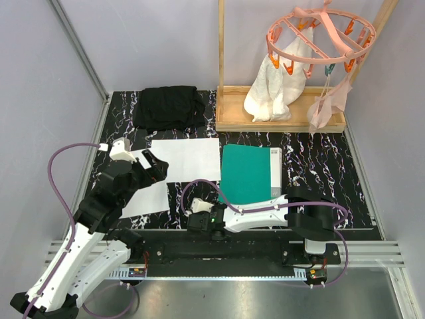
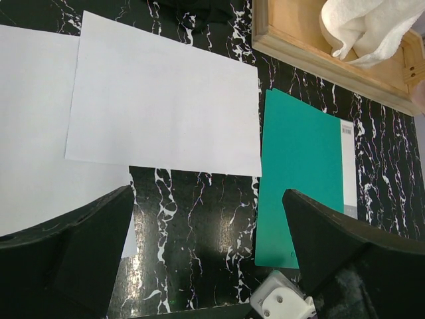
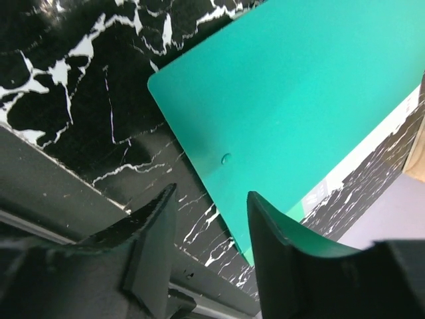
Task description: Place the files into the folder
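1. Top external view: the left tool [image 1: 154, 167] hovers above the nearer sheet [image 1: 149, 199], while the right tool [image 1: 201, 219] sits low by the counter's [image 1: 319, 166] near edge, just short of the folder [image 1: 249, 174].
2. Left wrist view shows its fingers [image 2: 99, 232] spread wide and empty. Right wrist view shows a narrow, empty gap aimed at the middle of the folder's near edge.
3. Teal, closed and flat, the folder lies long axis near-to-far, with a white labelled strip along its right edge.
4. Both wrist views reveal a small dimple near the middle of the folder's near edge.
5. Left of the folder, the farther sheet [image 1: 189, 159] lies long axis left-to-right, overlapping the nearer sheet.
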Robot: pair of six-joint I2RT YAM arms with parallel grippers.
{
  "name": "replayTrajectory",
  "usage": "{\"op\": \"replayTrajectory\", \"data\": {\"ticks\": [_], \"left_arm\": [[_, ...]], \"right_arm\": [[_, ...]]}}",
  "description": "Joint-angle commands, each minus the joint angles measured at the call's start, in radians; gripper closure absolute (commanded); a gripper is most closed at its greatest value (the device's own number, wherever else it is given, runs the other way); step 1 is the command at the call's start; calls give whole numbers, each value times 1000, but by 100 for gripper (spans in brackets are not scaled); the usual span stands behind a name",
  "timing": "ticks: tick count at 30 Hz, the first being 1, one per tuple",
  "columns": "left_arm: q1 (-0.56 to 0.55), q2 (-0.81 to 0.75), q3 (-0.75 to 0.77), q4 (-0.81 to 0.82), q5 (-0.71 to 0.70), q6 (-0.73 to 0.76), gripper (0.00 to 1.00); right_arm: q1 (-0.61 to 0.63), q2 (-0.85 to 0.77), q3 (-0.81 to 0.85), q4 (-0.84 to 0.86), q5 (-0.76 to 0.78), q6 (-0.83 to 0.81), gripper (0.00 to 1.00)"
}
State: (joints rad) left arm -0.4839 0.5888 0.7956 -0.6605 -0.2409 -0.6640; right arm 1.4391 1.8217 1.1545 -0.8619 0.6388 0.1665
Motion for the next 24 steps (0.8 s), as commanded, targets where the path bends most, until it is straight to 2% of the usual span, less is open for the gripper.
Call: {"op": "replayTrajectory", "data": {"ticks": [1,11,15,17,19,22,23,24], "left_arm": [[5,-15,5,19,-26,-9,1],[7,-27,7,21,-21,-11,1],[7,-32,1,21,-20,-11,1],[8,-38,-1,21,-20,-11,1],[8,-40,1,21,-21,-8,1],[8,-40,2,22,-23,-3,1],[8,-38,2,22,-21,-3,1],[8,-37,4,22,-20,-2,1]], "right_arm": [[7,33,-6,47,80,-35,52],[-9,76,-22,84,87,-82,55],[-31,85,-35,107,104,-96,60],[-32,97,-35,116,110,-97,68],[-32,122,-33,123,114,-102,70],[-32,148,-35,132,143,-99,78],[-34,151,-33,132,159,-90,82],[-36,149,-32,133,192,-82,98]]}}
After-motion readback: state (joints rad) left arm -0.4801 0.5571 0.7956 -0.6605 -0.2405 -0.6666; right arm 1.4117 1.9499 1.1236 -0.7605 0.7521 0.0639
